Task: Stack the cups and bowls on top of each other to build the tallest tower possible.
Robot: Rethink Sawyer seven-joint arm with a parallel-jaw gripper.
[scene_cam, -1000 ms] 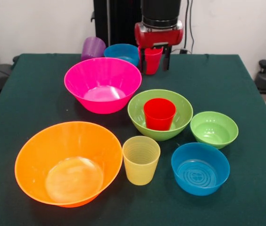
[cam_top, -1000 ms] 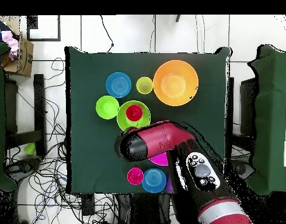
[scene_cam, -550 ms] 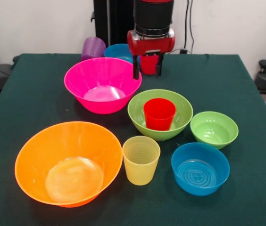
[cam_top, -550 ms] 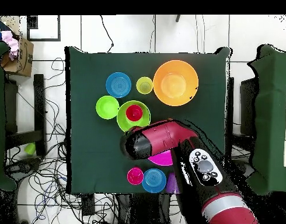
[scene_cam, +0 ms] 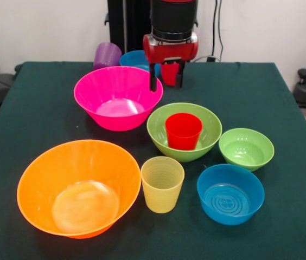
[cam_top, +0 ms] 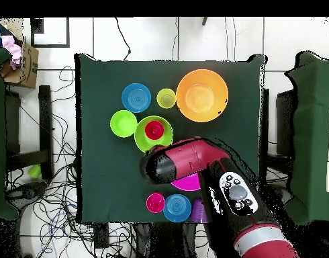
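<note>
My gripper hangs open and empty just above the hot pink bowl's right rim. The pinkish-red cup stands on the table behind the fingers, apart from them, as the overhead view shows. The bright red cup stands inside the medium lime green bowl. Nearer the front are the large orange bowl, the ribbed yellow cup, a small blue bowl and the small green bowl. Far back sit the purple cup and another blue bowl.
In the overhead view the red arm covers most of the hot pink bowl. Chairs and cables ring the green table. A cardboard box stands at the upper left.
The gripper has shifted left in the front view, from in line with the pinkish-red cup towards the hot pink bowl's rim. The cup has stayed in place.
</note>
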